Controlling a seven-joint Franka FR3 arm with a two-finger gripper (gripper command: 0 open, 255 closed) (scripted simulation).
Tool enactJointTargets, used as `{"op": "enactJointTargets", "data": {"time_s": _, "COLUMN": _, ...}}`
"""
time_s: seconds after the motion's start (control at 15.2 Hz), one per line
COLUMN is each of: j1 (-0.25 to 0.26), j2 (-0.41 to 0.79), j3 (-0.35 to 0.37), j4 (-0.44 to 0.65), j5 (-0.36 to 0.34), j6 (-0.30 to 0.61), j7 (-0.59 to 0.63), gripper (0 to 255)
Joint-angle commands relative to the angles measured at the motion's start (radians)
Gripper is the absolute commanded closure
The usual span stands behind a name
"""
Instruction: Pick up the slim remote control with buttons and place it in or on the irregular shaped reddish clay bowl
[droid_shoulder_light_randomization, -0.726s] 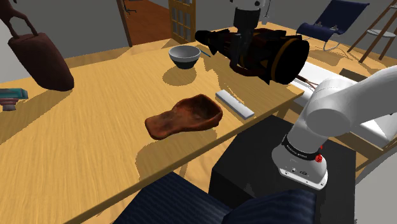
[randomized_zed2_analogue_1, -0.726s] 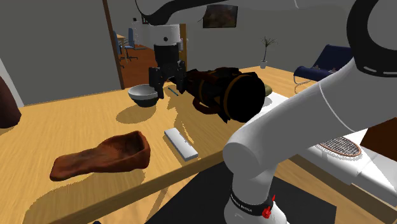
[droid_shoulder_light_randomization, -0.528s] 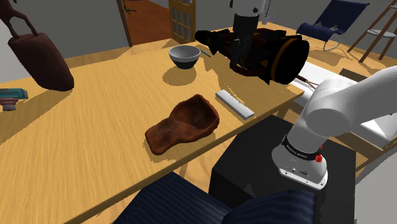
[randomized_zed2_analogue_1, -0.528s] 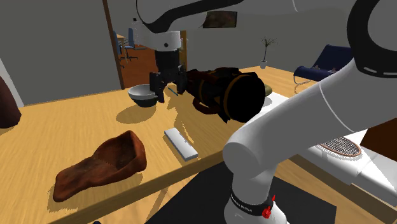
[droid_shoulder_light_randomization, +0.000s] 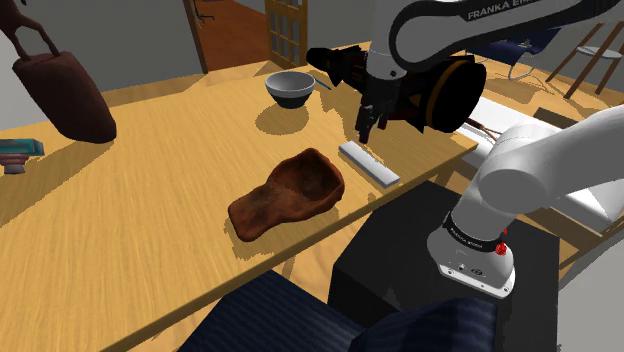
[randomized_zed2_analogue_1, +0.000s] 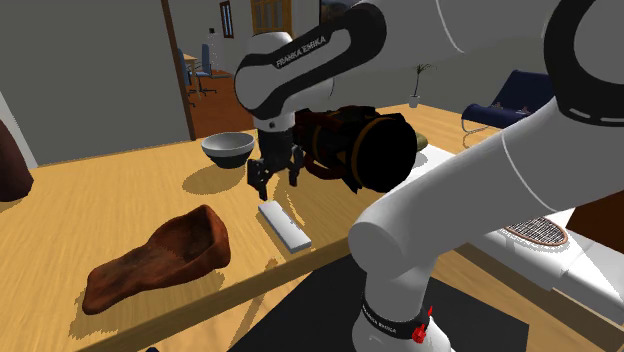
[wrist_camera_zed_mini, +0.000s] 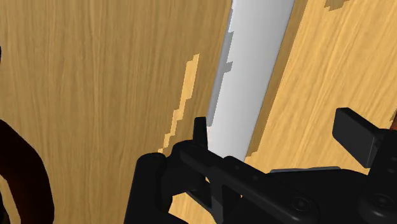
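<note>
The slim remote (droid_shoulder_light_randomization: 368, 165) is a pale grey slab lying flat near the wooden table's edge by the stand, also seen as remote (randomized_zed2_analogue_1: 284, 225). The reddish-brown irregular bowl (droid_shoulder_light_randomization: 290, 192) lies just beside it toward the shoulder view's left; in the second exterior view the bowl (randomized_zed2_analogue_1: 160, 258) is at lower left. My gripper (droid_shoulder_light_randomization: 368, 128) hangs open just above the remote's far end, its gripper (randomized_zed2_analogue_1: 272, 183) pointing down. In the wrist view the remote (wrist_camera_zed_mini: 251, 70) runs between the open fingers (wrist_camera_zed_mini: 356, 133), close to one finger, with the gripper (wrist_camera_zed_mini: 277, 137) not clasping it.
A grey round bowl (droid_shoulder_light_randomization: 289, 87) stands at the back of the table. A large dark brown bag-like object (droid_shoulder_light_randomization: 430, 85) lies behind the gripper. A brown handled shape (droid_shoulder_light_randomization: 65, 95) and a teal item (droid_shoulder_light_randomization: 20, 150) sit far left. A blue chair (droid_shoulder_light_randomization: 270, 320) stands at the table's front.
The gripper has come down from beside the dark bag to just over the remote's far end, still open. The reddish bowl shifted and turned a little early on, then stayed still.
</note>
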Motion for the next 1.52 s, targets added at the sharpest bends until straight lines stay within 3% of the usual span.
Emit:
{"op": "enactJointTargets", "data": {"time_s": 0.0, "j1": -0.008, "j2": 0.015, "j3": 0.006, "j4": -0.058, "j5": 0.01, "j6": 0.078, "j7": 0.026, "gripper": 0}}
{"op": "enactJointTargets", "data": {"time_s": 0.13, "j1": -0.017, "j2": 0.041, "j3": 0.01, "j4": -0.114, "j5": 0.019, "j6": 0.161, "j7": 0.048, "gripper": 0}}
{"op": "enactJointTargets", "data": {"time_s": 0.66, "j1": -0.015, "j2": 0.131, "j3": 0.018, "j4": -0.184, "j5": 0.03, "j6": 0.322, "j7": 0.05, "gripper": 0}}
{"op": "enactJointTargets", "data": {"time_s": 1.19, "j1": -0.015, "j2": 0.131, "j3": 0.018, "j4": -0.184, "j5": 0.03, "j6": 0.322, "j7": 0.05, "gripper": 0}}
{"op": "enactJointTargets", "data": {"time_s": 1.25, "j1": -0.015, "j2": 0.131, "j3": 0.018, "j4": -0.184, "j5": 0.03, "j6": 0.322, "j7": 0.05, "gripper": 255}}
{"op": "enactJointTargets", "data": {"time_s": 1.45, "j1": -0.015, "j2": 0.131, "j3": 0.018, "j4": -0.185, "j5": 0.03, "j6": 0.322, "j7": 0.05, "gripper": 255}}
